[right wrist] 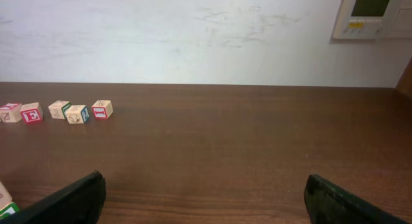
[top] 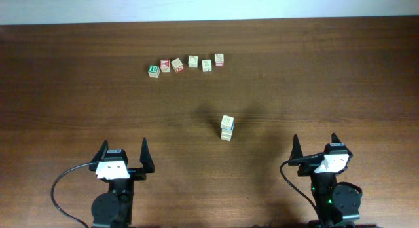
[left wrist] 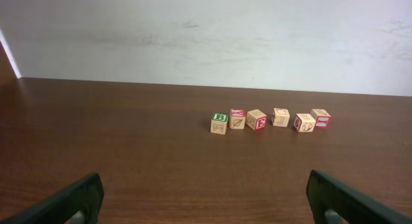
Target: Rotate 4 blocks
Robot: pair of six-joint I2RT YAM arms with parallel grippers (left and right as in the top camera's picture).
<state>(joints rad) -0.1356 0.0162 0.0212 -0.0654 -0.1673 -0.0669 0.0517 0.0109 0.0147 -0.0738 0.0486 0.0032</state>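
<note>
Six small wooden alphabet cubes lie in a curved row at the back of the table. The right-hand blocks of that row are a red-lettered E block [top: 177, 65] [left wrist: 257, 120] [right wrist: 31, 112], a pale block [top: 193, 61] [left wrist: 280, 117] [right wrist: 60, 109], a block with a dark-edged face [top: 207, 65] [left wrist: 304, 123] [right wrist: 78, 114] and a red-sided block [top: 219, 59] [left wrist: 321, 118] [right wrist: 102, 109]. My left gripper [top: 124, 144] [left wrist: 206, 199] and my right gripper [top: 315, 139] [right wrist: 203, 199] hover near the front edge, far from the row. Both stand open with nothing between the fingers.
A green B cube [top: 153, 69] [left wrist: 219, 123] and a red Y cube [top: 165, 65] [left wrist: 237, 118] head the row on the left. A small stack of cubes [top: 226, 128] [right wrist: 5, 201] stands mid-table, between the arms and the row. A white wall backs the table.
</note>
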